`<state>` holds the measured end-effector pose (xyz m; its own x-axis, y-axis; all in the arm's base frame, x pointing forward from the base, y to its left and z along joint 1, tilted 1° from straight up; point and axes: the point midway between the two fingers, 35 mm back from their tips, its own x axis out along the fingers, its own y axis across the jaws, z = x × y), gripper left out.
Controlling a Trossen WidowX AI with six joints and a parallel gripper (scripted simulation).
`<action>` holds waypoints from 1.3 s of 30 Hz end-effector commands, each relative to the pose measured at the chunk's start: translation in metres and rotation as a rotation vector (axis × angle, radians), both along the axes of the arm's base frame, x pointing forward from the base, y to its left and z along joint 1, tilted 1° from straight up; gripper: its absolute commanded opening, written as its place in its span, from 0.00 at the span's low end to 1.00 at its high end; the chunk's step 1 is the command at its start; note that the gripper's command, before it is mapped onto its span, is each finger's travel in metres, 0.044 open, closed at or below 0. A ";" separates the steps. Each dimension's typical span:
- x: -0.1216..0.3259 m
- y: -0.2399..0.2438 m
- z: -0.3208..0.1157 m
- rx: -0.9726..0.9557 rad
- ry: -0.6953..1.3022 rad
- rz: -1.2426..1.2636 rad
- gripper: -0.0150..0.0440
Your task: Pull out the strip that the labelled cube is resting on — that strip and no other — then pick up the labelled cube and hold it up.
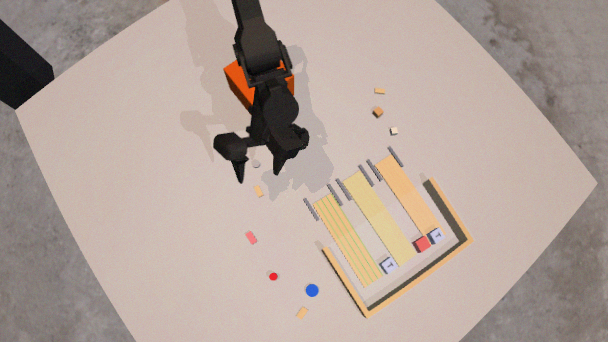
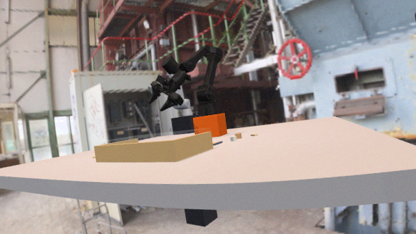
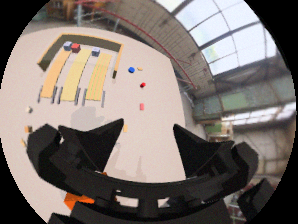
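My gripper (image 1: 259,177) (image 2: 156,106) (image 3: 149,123) is open and empty, high above the table, left of the strips in the top view. Three strips lie side by side: a striped one (image 1: 342,232) (image 3: 98,75), a plain yellow one (image 1: 375,210) (image 3: 75,75) and an orange one (image 1: 406,187) (image 3: 54,75). One pale cube with a dark letter-like mark (image 1: 388,265) (image 3: 95,51) sits between the far ends of the striped and yellow strips. Another marked pale cube (image 1: 436,235) (image 3: 67,46) is at the orange strip's far end, beside a red cube (image 1: 421,244) (image 3: 75,48). Their exact supports are unclear.
A low wooden wall (image 1: 419,275) (image 2: 137,152) surrounds the strips' far ends on three sides. Dark grey bars (image 1: 310,209) flank their near ends. A blue disc (image 1: 312,290), a red disc (image 1: 273,276), a pink block (image 1: 251,237) and several small blocks lie around.
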<state>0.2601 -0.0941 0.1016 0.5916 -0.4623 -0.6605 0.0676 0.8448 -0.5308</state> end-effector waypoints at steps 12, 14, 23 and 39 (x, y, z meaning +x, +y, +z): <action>0.039 0.173 0.023 0.567 -0.259 0.409 0.93; 0.039 0.173 0.023 0.567 -0.259 0.409 0.93; 0.039 0.173 0.023 0.567 -0.259 0.409 0.93; 0.070 0.207 0.008 0.621 0.006 0.322 0.58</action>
